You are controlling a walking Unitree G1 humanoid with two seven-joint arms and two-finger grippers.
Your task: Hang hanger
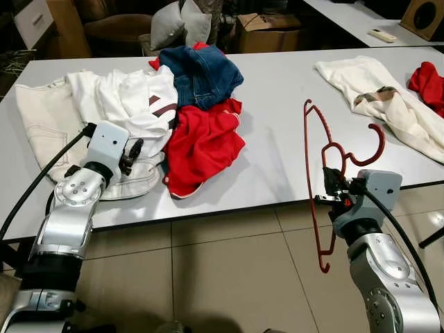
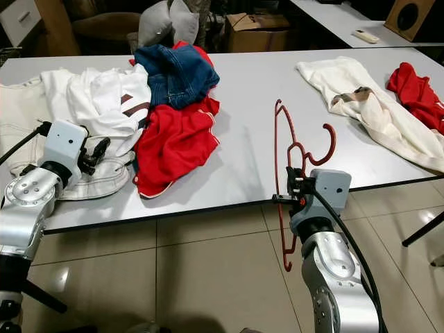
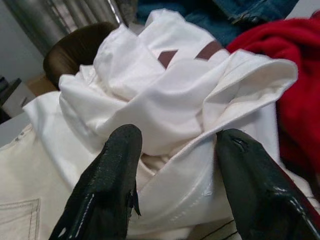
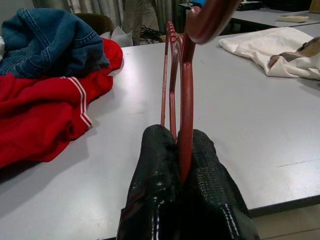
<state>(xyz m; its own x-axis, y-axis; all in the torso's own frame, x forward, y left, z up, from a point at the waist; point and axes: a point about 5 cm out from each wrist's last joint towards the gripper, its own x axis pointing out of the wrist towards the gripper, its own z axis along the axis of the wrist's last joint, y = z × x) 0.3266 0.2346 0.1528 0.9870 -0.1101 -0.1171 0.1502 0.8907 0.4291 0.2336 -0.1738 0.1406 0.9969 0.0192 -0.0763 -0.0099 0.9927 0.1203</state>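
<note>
Our right tool (image 1: 331,186) pinched the red hanger (image 1: 313,166) upright at the tabletop's (image 1: 277,104) near edge. Our left tool (image 3: 175,165), fingers spread, touched the white garment (image 1: 132,104). Beyond lay a red shirt (image 1: 202,147), jeans (image 1: 202,73), and a cream garment (image 1: 388,104) far right.

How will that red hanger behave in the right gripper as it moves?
The red hanger looks like thin rigid plastic, so probably light and stiff. The right gripper pinches one narrow bar, so it may pivot or swing. Its lower end hangs below the table edge and could snag.
</note>
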